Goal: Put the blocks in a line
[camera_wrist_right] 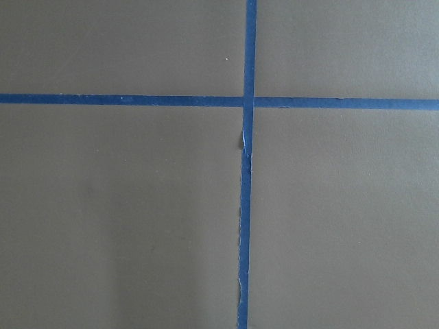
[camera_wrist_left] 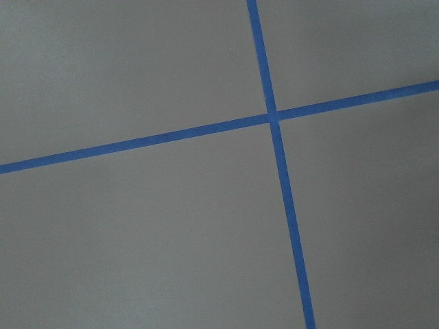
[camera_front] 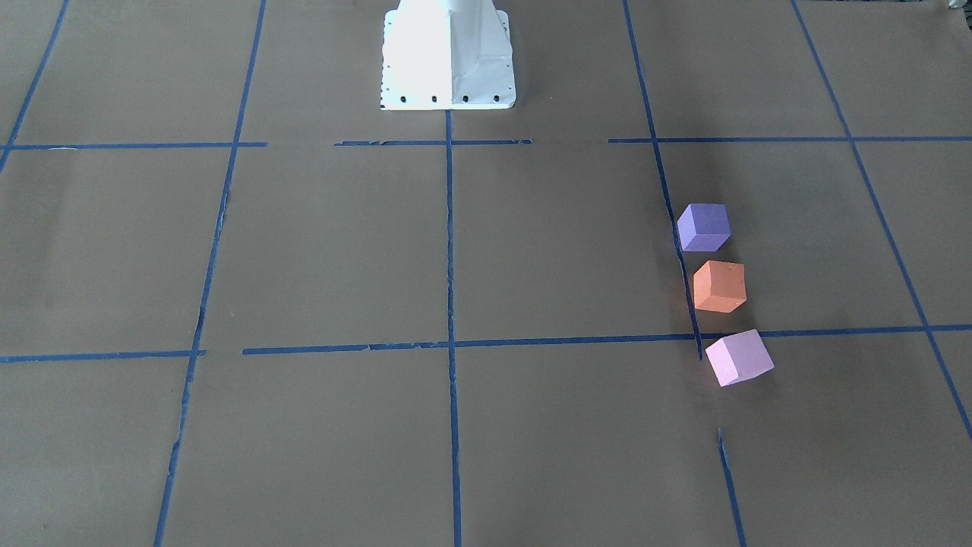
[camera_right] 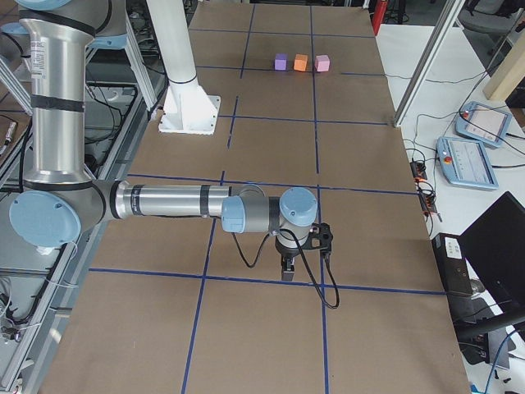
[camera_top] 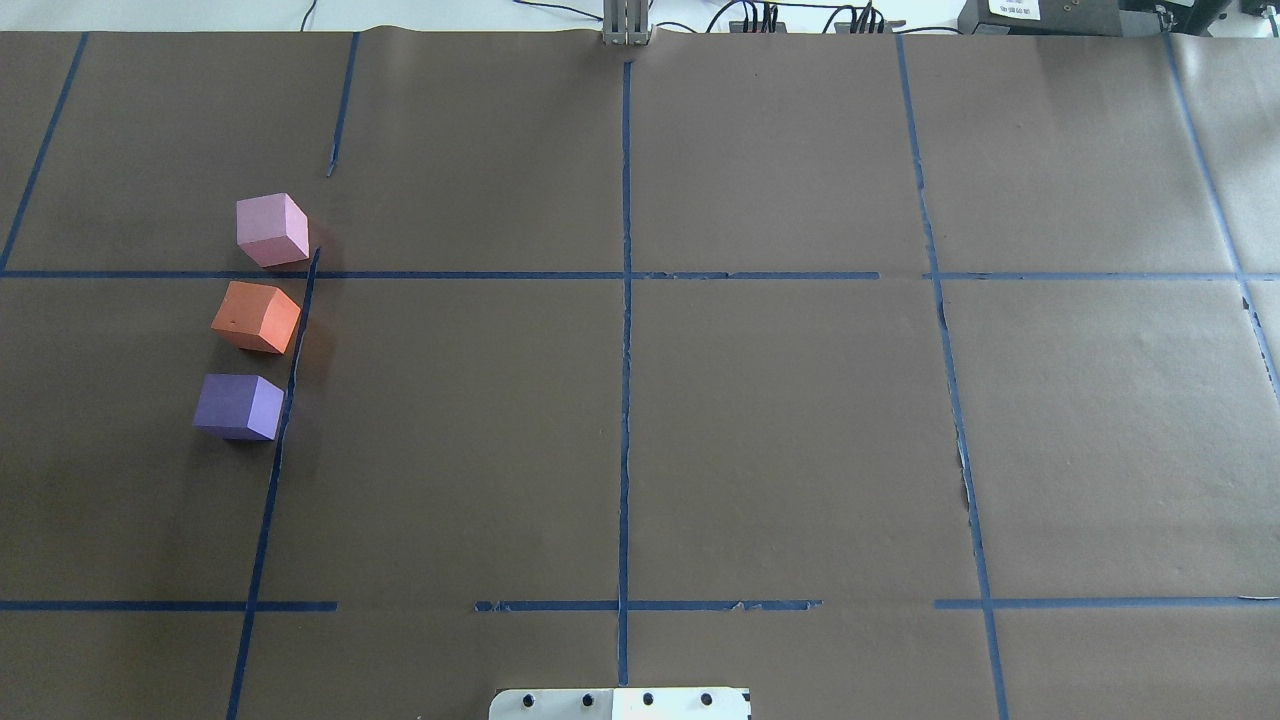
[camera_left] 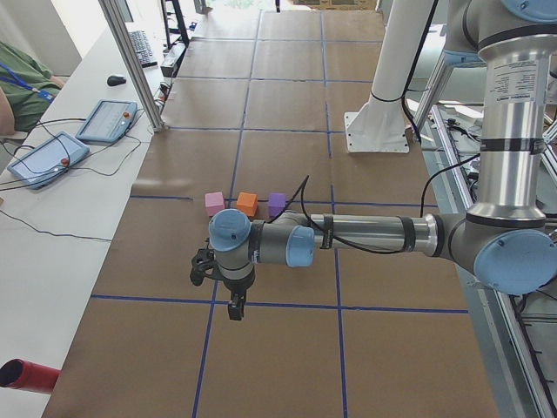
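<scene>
Three foam cubes stand in a row on the brown paper, on my left side, with small gaps between them. In the overhead view the pale pink block [camera_top: 271, 229] is farthest from me, the orange block [camera_top: 256, 316] is in the middle and the purple block [camera_top: 239, 406] is nearest. They also show in the front view: purple [camera_front: 704, 226], orange [camera_front: 719, 286], pink [camera_front: 738, 357]. My left gripper [camera_left: 235, 305] hangs over the table's left end, away from the blocks. My right gripper [camera_right: 287, 271] hangs over the right end. I cannot tell whether either is open or shut.
Blue tape lines [camera_top: 625, 300] divide the paper into squares. The white robot pedestal [camera_front: 448, 57] stands at the table's middle edge. Teach pendants [camera_left: 35, 157] [camera_right: 472, 160] lie on the side benches. Both wrist views show only paper and crossing tape [camera_wrist_left: 272, 116].
</scene>
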`<state>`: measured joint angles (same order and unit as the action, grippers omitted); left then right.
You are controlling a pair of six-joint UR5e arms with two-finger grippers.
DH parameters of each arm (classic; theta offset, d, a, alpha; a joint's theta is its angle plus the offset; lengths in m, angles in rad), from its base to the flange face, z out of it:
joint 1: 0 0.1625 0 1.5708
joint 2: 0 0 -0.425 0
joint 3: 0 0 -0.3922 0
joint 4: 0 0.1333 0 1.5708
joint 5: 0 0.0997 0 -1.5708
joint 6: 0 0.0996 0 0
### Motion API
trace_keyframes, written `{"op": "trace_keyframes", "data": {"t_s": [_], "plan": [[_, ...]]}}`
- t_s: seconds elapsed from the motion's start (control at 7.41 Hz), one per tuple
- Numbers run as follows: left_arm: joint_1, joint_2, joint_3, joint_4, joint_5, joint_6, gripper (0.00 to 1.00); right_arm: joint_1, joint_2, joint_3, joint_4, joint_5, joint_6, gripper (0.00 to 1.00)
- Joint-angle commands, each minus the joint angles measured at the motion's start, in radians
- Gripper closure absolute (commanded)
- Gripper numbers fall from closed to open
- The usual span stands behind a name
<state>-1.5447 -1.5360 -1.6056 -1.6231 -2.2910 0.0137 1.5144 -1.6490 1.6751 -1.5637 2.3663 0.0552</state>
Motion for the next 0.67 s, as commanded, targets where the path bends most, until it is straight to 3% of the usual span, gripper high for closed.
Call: {"op": "trace_keyframes", "data": {"t_s": [0.0,0.54], "plan": [[0.0,0.0,0.0,-0.001,-0.001,-0.011,0.0,0.001,0.0,0.0,0.001,0.001,0.0,0.0],[0.0,0.002,0.0,-0.006,-0.014,-0.009,0.0,0.0,0.0,0.0,0.001,0.001,0.0,0.0]]}}
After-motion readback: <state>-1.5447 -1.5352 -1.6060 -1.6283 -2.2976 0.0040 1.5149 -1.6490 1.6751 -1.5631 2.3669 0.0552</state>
